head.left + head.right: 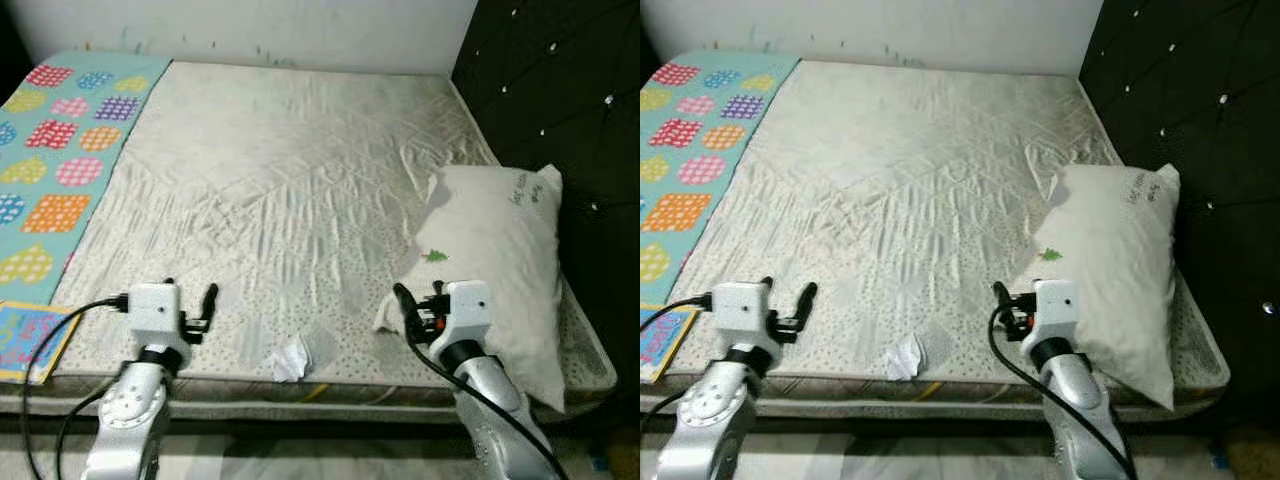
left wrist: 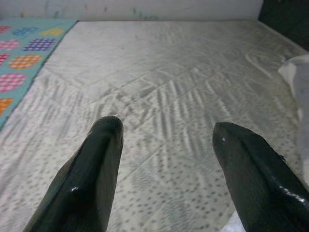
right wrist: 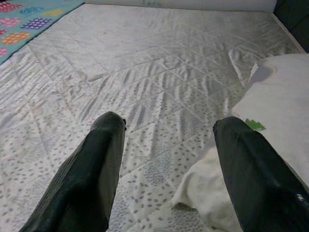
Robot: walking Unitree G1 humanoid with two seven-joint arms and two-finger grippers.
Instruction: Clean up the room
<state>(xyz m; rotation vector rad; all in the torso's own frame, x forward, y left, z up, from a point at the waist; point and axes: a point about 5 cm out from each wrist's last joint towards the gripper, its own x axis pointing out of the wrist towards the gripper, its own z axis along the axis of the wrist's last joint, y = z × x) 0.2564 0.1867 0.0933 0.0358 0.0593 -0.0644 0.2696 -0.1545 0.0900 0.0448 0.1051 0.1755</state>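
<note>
Both my claws hang spread wide and empty: left gripper (image 1: pixel 207 312) lower left, right gripper (image 1: pixel 405 305) lower right. The crumpled tissue (image 1: pixel 291 358), probably paper, lies bottom centre: light, soft, pinch its raised middle.

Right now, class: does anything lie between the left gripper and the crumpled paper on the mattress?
Nothing visible does. The left gripper, open, hovers over bare mattress; the crumpled paper lies toward its right near the front edge.
</note>
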